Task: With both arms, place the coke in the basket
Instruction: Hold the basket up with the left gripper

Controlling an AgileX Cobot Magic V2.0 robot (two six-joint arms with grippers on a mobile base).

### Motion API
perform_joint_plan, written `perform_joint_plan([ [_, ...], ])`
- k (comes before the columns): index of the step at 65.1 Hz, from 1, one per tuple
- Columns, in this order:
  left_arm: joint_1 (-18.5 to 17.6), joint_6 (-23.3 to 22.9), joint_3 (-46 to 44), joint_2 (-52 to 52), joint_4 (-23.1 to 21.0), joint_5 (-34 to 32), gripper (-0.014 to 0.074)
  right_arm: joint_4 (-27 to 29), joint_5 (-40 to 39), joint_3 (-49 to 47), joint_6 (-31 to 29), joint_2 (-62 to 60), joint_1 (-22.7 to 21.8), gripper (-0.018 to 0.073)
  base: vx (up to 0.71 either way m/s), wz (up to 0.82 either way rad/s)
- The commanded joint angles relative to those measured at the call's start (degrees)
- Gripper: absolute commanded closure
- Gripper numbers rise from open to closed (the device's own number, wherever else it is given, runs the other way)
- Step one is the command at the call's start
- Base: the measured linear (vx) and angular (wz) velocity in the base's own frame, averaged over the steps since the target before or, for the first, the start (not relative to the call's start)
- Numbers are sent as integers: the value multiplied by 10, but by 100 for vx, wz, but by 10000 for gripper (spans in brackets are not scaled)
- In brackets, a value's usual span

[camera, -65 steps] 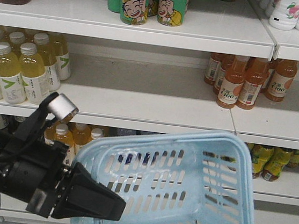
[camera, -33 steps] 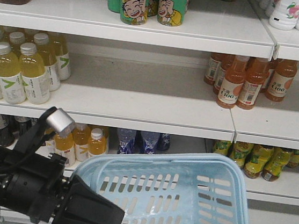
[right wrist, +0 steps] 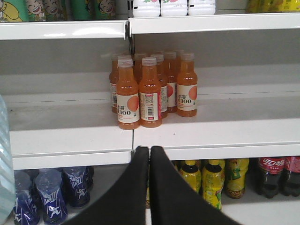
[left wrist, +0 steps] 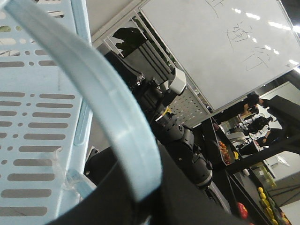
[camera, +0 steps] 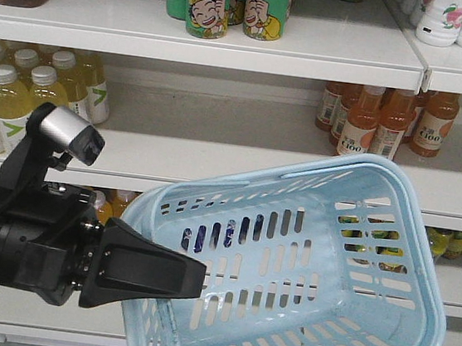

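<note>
The light blue basket (camera: 398,172) hangs tilted in front of the shelves, its open side facing me. My left gripper (camera: 196,276) is at its left rim. In the left wrist view the basket's curved handle (left wrist: 108,104) runs down between the black jaws of the left gripper (left wrist: 146,206), which is shut on it. My right gripper (right wrist: 149,151) is shut and empty and points at the edge of the middle shelf. Coke bottles (right wrist: 271,176) with red labels stand on the lower shelf, below and right of it. Only the edge of a coke bottle shows in the front view.
Orange juice bottles (right wrist: 139,93) stand on the middle shelf straight ahead of the right gripper. Yellow bottles (right wrist: 213,183) and dark blue bottles (right wrist: 49,192) fill the lower shelf. Pale yellow bottles (camera: 22,99) and green cans (camera: 208,3) stand on the upper shelves.
The basket dipped low half a second ago, then rose and tipped its open side toward me. The left arm rose with it and its silver cylinder moved up and left.
</note>
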Motion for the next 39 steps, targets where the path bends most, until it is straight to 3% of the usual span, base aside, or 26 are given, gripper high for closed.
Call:
perform_joint_plan([
  [1,-2,3,-18,-15,-56,-110,603,-6,-42,4,-4,-8,-3,564,0,0],
  [39,-2,3,-17,-15,-56,-110,603,-6,-42,4,-4,-8,-3,564,0,0],
])
